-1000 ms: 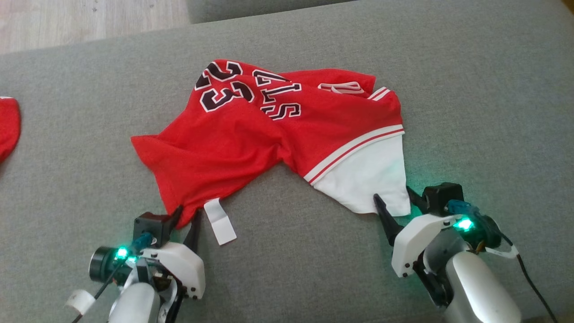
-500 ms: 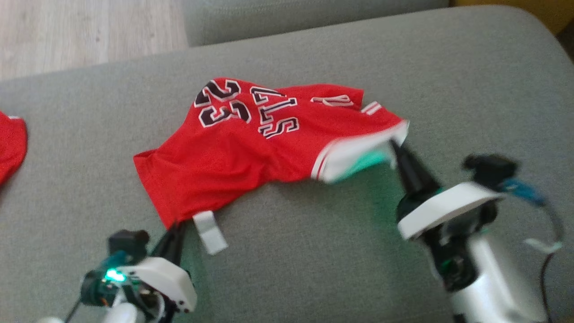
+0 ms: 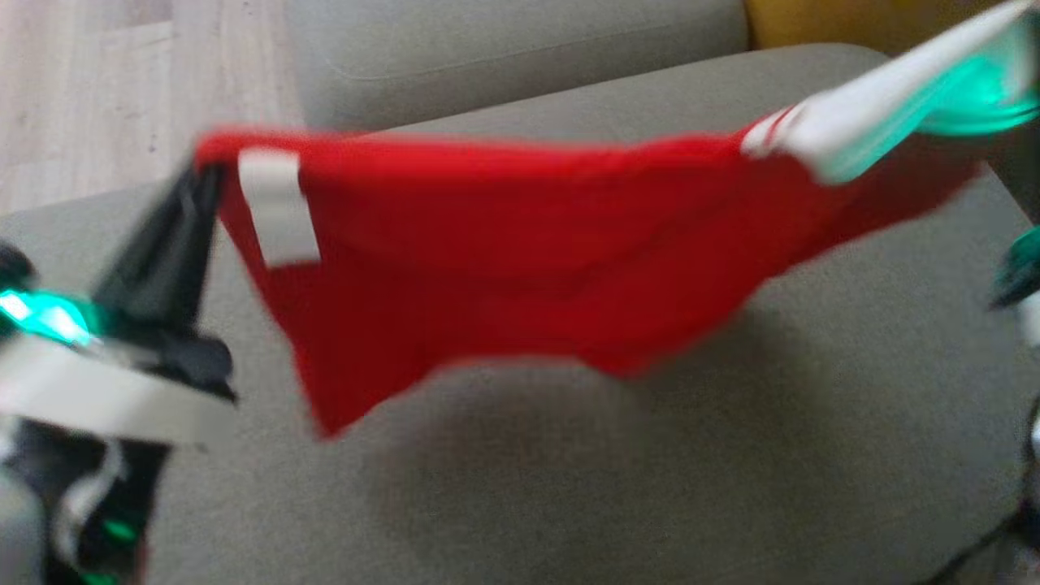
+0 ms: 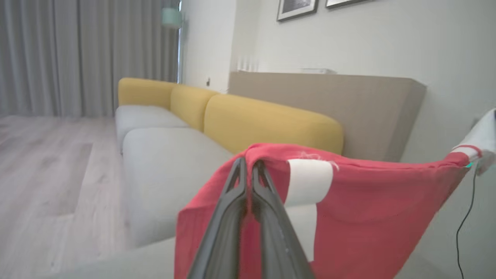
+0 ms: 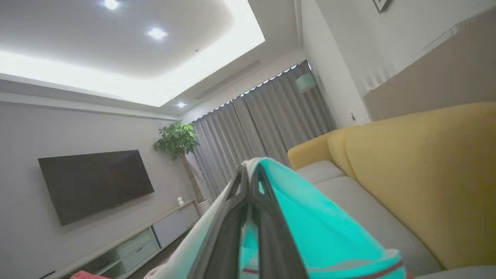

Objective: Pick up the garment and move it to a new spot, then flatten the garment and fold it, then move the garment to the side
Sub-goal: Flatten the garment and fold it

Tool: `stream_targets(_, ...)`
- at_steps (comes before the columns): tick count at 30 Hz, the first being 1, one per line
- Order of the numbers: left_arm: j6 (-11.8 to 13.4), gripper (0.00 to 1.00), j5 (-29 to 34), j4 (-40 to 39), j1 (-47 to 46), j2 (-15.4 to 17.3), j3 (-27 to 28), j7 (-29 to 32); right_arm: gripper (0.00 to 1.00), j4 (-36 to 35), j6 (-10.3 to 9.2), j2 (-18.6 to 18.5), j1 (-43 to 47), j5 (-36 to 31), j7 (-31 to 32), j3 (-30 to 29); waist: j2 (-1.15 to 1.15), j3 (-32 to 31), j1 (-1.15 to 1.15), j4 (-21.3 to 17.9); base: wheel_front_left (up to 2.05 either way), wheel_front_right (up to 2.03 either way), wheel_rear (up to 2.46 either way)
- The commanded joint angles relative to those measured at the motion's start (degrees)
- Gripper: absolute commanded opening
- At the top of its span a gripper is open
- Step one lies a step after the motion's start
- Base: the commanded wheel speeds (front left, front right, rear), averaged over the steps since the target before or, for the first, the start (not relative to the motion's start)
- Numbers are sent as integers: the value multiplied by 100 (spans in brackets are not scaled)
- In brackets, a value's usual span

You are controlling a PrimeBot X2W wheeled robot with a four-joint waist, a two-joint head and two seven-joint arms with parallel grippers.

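The red garment (image 3: pixel 528 268) hangs in the air above the grey sofa seat (image 3: pixel 569 487), stretched between my two grippers and blurred by motion. My left gripper (image 3: pixel 207 175) is shut on its upper left corner, beside a white label (image 3: pixel 276 207). In the left wrist view the left gripper (image 4: pixel 247 164) pinches the red hem (image 4: pixel 387 217). The white sleeve part (image 3: pixel 877 122) rises to the upper right. In the right wrist view my right gripper (image 5: pixel 248 172) is shut on that white cloth (image 5: pixel 310 217), which is lit teal.
The sofa has yellow back cushions (image 4: pixel 271 120) and a second grey seat (image 4: pixel 151 116). Wooden floor (image 3: pixel 81 97) lies beyond the sofa at the upper left. A wall-mounted television (image 5: pixel 93 182) and a potted plant (image 5: pixel 174 139) stand across the room.
Both grippers have lifted the garment off the sofa seat, where it lay crumpled; it now hangs spread between them. The head camera has also shifted.
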Motion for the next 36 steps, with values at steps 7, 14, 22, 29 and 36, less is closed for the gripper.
stream_targets(7, 48, 0, -495, -150, -2402, 683, 278, 1059, 0, -105, 44, 40, -2144, -291, 852, -481, 0, 785, 1, -234, 0, 0, 0)
stream_targets(14, -9, 0, -203, 1394, -4537, 986, -97, 1384, 0, 1288, 44, 45, -3975, -858, 850, -543, 0, 1992, 1, -155, 0, 0, 0)
stream_targets(22, -129, 0, 905, 3827, -6665, 991, -747, 65, 0, 3446, 44, 46, -5936, -1311, -367, -440, 0, 2845, 1, -15, 0, 0, 0)
stream_targets(29, -114, 0, 1444, 5871, -8084, 649, -971, -1970, 0, 5332, 44, 46, -7289, -1243, -1721, -207, 0, 3287, 1, 48, 0, 0, 0)
stream_targets(36, -190, 0, 1193, 6310, -7160, 712, -1339, -2751, 0, 5293, 44, 46, -5906, -976, -2173, 383, 0, 3285, 1, 125, 0, 0, 0)
